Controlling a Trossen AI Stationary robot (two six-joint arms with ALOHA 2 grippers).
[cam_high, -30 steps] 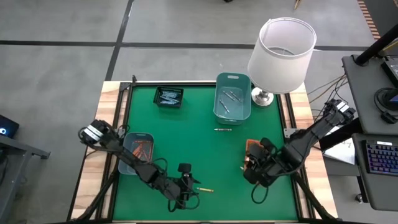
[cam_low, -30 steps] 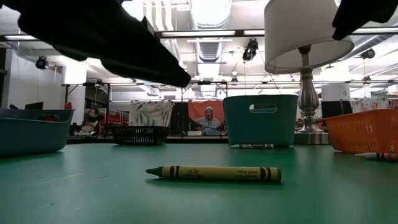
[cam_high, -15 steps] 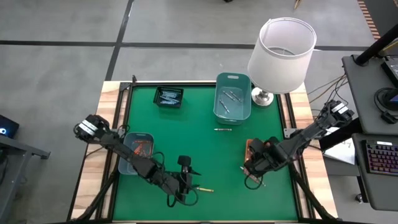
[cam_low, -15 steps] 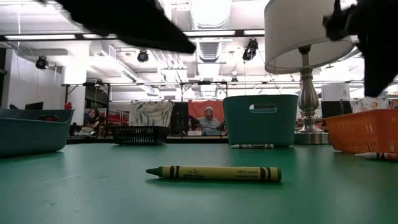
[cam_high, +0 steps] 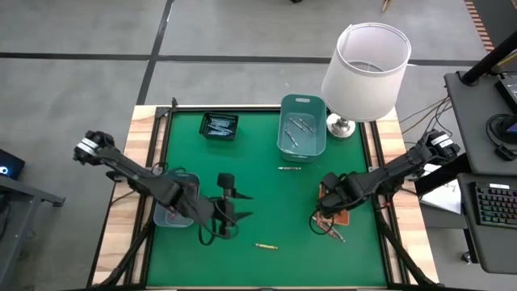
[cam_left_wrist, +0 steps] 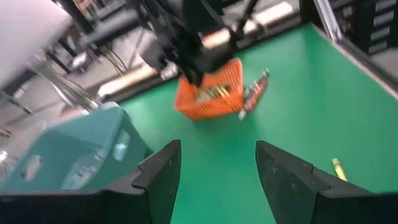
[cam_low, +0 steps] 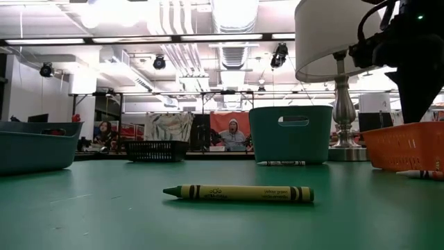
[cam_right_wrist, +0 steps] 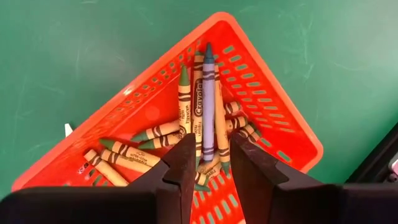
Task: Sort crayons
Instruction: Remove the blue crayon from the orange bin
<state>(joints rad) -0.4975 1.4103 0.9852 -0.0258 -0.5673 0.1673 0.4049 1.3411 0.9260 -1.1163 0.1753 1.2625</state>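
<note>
The yellow-green crayon [cam_high: 266,245] lay alone on the green table [cam_high: 266,202], its long axis running side to side. The left gripper [cam_high: 229,206], fingers spread wide and empty, hung nearer it (diagonally off, toward the table's middle). The right gripper [cam_high: 331,192], narrowly parted, hovered over the orange basket [cam_right_wrist: 261,118] of crayons.

The high view looks straight down on the whole desk [cam_high: 266,170] and both arms. The low view sits at desk level, close to a green crayon [cam_low: 238,193], facing the teal bin [cam_low: 290,133] and the room behind. The right wrist view hangs close above the orange basket [cam_right_wrist: 186,93], looking down into it. The left wrist view, somewhat blurred, looks across the desk toward that same orange basket [cam_left_wrist: 211,87], which the low view also catches, beside the teal bin.
</note>
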